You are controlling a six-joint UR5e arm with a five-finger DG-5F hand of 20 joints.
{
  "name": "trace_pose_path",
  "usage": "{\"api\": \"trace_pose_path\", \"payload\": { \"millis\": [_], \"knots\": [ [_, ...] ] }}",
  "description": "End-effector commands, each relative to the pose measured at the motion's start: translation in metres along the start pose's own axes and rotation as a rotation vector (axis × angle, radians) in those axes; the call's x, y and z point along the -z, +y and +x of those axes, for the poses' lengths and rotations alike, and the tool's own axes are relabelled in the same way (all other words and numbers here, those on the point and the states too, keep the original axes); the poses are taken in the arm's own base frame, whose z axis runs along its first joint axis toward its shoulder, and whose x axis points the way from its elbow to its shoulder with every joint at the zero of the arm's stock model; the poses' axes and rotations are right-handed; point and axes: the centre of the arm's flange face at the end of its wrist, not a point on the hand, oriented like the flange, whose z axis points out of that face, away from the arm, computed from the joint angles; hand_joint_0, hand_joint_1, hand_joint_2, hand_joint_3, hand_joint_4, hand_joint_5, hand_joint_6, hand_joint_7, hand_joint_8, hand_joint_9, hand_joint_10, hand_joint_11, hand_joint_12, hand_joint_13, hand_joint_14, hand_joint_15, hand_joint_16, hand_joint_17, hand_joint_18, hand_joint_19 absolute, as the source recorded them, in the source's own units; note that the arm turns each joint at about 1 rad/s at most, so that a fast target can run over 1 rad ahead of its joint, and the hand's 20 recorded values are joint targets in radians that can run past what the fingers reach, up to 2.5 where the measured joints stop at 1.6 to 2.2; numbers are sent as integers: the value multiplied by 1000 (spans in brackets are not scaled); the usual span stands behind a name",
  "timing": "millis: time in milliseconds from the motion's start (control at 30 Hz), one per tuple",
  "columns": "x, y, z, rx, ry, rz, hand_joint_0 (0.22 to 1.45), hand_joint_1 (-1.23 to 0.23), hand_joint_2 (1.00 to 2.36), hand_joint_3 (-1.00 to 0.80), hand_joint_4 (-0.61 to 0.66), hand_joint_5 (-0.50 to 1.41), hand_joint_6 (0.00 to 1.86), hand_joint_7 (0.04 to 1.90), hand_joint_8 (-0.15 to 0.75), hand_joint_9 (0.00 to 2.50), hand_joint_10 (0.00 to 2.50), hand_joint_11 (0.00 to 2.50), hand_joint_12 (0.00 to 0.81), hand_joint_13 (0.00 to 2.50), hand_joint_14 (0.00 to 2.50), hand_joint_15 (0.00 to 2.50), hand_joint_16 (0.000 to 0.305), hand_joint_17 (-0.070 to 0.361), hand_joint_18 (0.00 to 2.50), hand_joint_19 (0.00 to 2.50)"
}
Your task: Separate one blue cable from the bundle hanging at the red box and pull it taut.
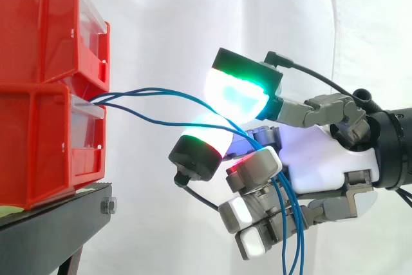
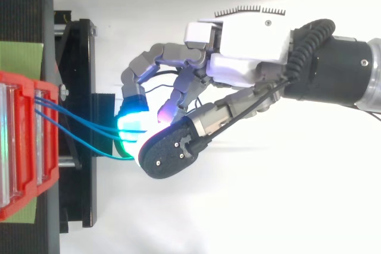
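Several thin blue cables (image 1: 168,92) leave the gap between two stacked red bins (image 1: 38,146) at the left and run right into my hand (image 1: 322,159). There they pass between a green-cyan glowing pad (image 1: 243,91) above and a white-red pad (image 1: 205,143) below, then hang down past the lower curled fingers (image 1: 251,223). From above, the cables (image 2: 83,126) span from the red bin (image 2: 24,147) to the hand (image 2: 250,46), whose fingers curl round them. Most strands bow upward a little between bin and hand. I cannot tell whether one strand is held apart from the others.
The red bins rest on a black stand (image 1: 51,230) whose edge (image 2: 77,87) juts toward the hand. A green sheet (image 2: 18,57) lies under the bins. A white curtain hangs behind everything.
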Motion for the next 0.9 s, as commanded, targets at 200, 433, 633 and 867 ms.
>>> {"api": "trace_pose_path", "payload": {
  "millis": [200, 433, 633, 867],
  "knots": [
    [9, 21, -1, 5, 1, 2, 580, -836, 1000, -500, 47, -130, 922, 1137, 346, 1258, 20, 1205, 379, 908, 22, 667, 49, 109, 754, 623],
    [15, 23, -4, 10, -7, 33, 515, -764, 1000, -500, 64, -124, 917, 1119, 364, 1279, 17, 1212, 399, 909, 21, 654, 52, 117, 771, 617],
    [15, 23, -7, 10, -11, 34, 604, -720, 1000, -500, 52, -137, 909, 1137, 346, 1257, 20, 1211, 386, 891, 23, 648, 49, 110, 742, 628],
    [15, 24, -11, 8, -15, 31, 727, -834, 1004, -445, 76, -203, 952, 1006, 346, 1143, 14, 1212, 398, 857, 22, 635, 50, 113, 762, 589]
  ]
}}
